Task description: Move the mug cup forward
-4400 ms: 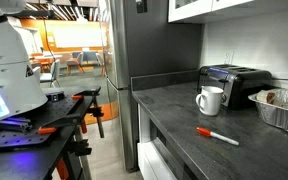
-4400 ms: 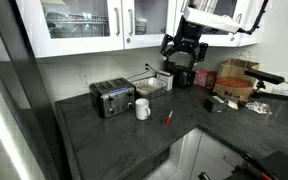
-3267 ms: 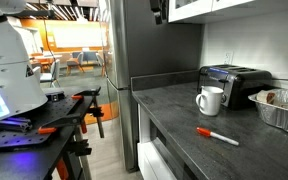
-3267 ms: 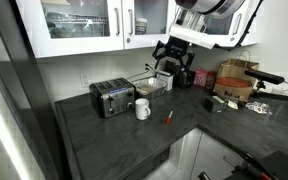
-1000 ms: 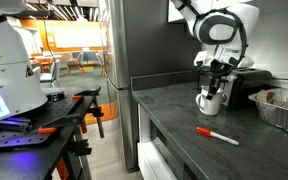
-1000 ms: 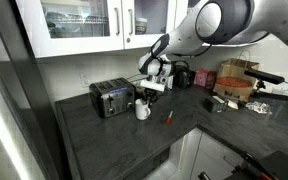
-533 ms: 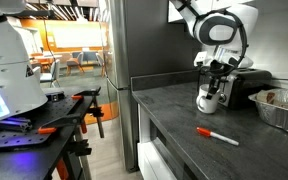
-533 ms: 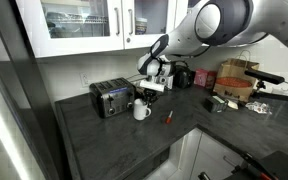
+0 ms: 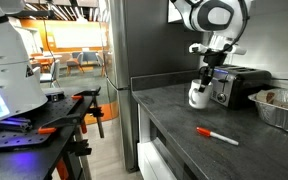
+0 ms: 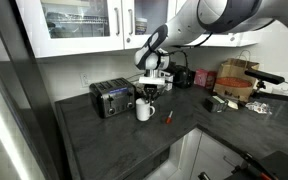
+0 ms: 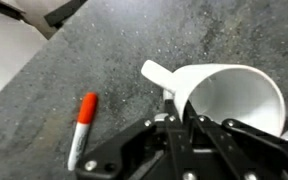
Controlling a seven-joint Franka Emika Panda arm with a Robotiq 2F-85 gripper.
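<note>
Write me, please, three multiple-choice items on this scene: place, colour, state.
1. Where is the marker? A in the mug cup; B on the countertop beside it; C in the tool.
2. The mug cup's colour? A white; B black; C blue.
3. The tool is: A open above the marker; B gripping the mug cup's rim; C holding the marker.
Answers: B, it lies on bare countertop; A, white in every view; B, the wrist view shows it clamping the rim.

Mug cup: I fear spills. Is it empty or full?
Looks empty: in the wrist view the mug cup shows a bare white inside, no liquid.
</note>
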